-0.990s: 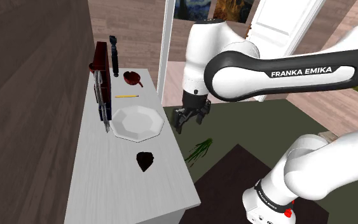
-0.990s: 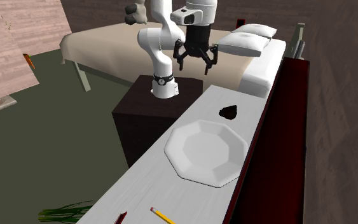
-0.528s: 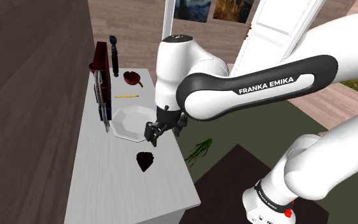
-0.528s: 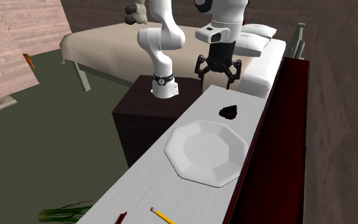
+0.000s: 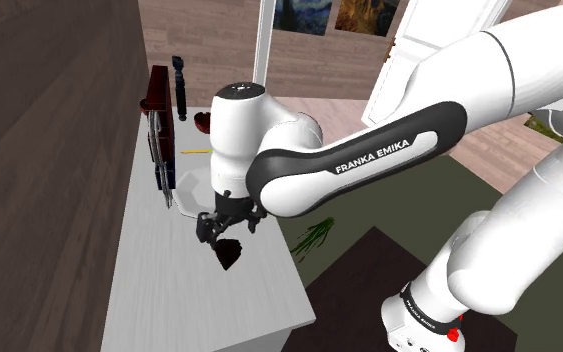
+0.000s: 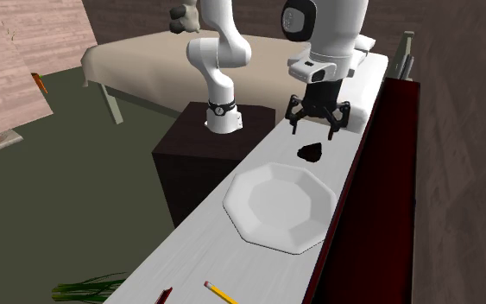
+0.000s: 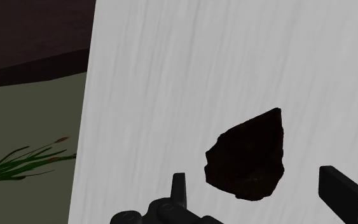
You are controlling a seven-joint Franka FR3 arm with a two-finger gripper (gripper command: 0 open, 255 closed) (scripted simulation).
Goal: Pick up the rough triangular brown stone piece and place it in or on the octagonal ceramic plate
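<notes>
The stone piece [image 5: 230,255] [image 6: 311,153] [image 7: 247,156] is a very dark, rough, triangular lump lying on the white table [image 5: 169,290]. My gripper [image 5: 225,224] [image 6: 317,127] [image 7: 260,191] hangs open just above it, fingers spread apart and not touching it. In the wrist view the stone lies between and just beyond the two black fingertips [image 7: 343,191]. The octagonal white plate [image 6: 280,205] [image 5: 191,190] rests flat on the table, partly hidden by my arm in the shoulder view.
A dark red headboard-like panel [image 6: 366,216] runs along the table's far side by the wall. A yellow pencil [image 6: 219,294] and a small dark bowl [image 5: 205,121] lie beyond the plate. Green grass blades [image 5: 312,237] lie on the floor by the table's edge.
My arm has swung from beside the table to over it and come down, so the open gripper now hovers just above the stone. The stone and plate have not moved.
</notes>
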